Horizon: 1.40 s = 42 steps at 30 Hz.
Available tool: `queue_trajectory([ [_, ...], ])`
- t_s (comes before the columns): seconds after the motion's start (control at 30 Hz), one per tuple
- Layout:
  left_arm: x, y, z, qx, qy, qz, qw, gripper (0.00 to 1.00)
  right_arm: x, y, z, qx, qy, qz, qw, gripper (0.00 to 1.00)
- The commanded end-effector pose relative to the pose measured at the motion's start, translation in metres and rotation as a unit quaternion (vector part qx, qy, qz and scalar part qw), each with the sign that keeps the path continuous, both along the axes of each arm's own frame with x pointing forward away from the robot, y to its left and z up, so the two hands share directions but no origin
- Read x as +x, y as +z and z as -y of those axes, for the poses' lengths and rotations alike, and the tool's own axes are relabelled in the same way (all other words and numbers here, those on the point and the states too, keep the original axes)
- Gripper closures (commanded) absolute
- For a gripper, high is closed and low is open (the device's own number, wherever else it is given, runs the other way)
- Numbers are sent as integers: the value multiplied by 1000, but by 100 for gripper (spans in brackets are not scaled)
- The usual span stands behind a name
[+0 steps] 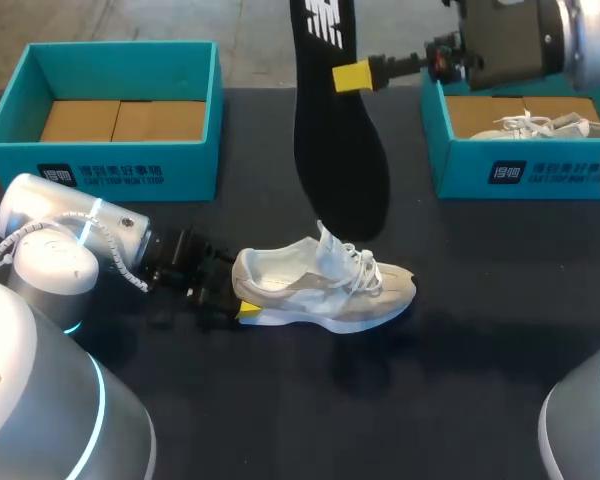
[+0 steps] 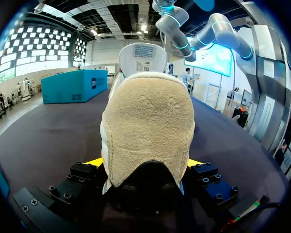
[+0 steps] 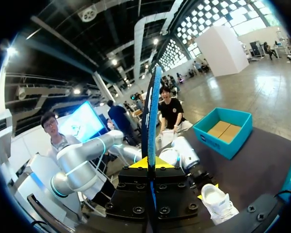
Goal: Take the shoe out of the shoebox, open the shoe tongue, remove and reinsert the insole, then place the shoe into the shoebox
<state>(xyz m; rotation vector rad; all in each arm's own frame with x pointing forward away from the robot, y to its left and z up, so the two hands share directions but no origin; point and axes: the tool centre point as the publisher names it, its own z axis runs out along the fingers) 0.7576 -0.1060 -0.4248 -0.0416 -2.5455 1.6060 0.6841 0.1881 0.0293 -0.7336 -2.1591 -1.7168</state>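
Note:
A beige and white shoe [image 1: 325,285] lies on its sole at the middle of the black table, toe to the right. My left gripper [image 1: 238,297] holds its heel, one finger on each side. In the left wrist view the suede heel of the shoe [image 2: 148,121] fills the space between the left gripper's [image 2: 145,165] yellow tips. My right gripper [image 1: 352,75] is shut on the edge of the black insole [image 1: 335,140], which hangs upright above the shoe. Seen from the right wrist, the insole [image 3: 150,111] stands edge-on in the right gripper [image 3: 149,164], with the shoe [image 3: 218,199] below.
A teal shoebox [image 1: 110,110] with a cardboard insert stands at the back left. A second teal shoebox [image 1: 520,150] at the back right holds another white shoe [image 1: 545,125]. The back-left shoebox [image 3: 223,131] also shows in the right wrist view.

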Motion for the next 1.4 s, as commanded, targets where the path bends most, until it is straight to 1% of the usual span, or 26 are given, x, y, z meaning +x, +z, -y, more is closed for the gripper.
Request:
queue_trajectory([
  [0.03,0,-2,-1,1,0,0,1000,100,-18,-2,11,0,-11,2,1000,100],
  [0.13,0,-2,-1,1,0,0,1000,100,-23,-1,12,0,-9,2,1000,100],
  [0.17,0,-2,-1,1,0,0,1000,100,-30,-1,15,-1,-5,0,1000,100],
  [0.4,0,-2,-1,1,0,0,1000,100,-51,-2,26,-2,-9,-8,1000,100],
  [0.63,0,-2,-1,1,0,0,1000,100,-63,-5,31,-6,-13,-13,1000,100],
  [0.7,0,-2,-1,1,0,0,1000,100,-70,-7,32,-5,-13,-17,1000,100],
  [0.87,0,-2,-1,1,0,0,1000,100,-75,-10,34,-4,-17,-21,1000,100],
  [0.93,0,-2,-1,1,0,0,1000,100,-75,-11,35,2,-31,-17,999,100],
  [1.4,0,-2,-1,1,0,0,1000,100,-75,-11,35,2,-31,-17,999,100],
])
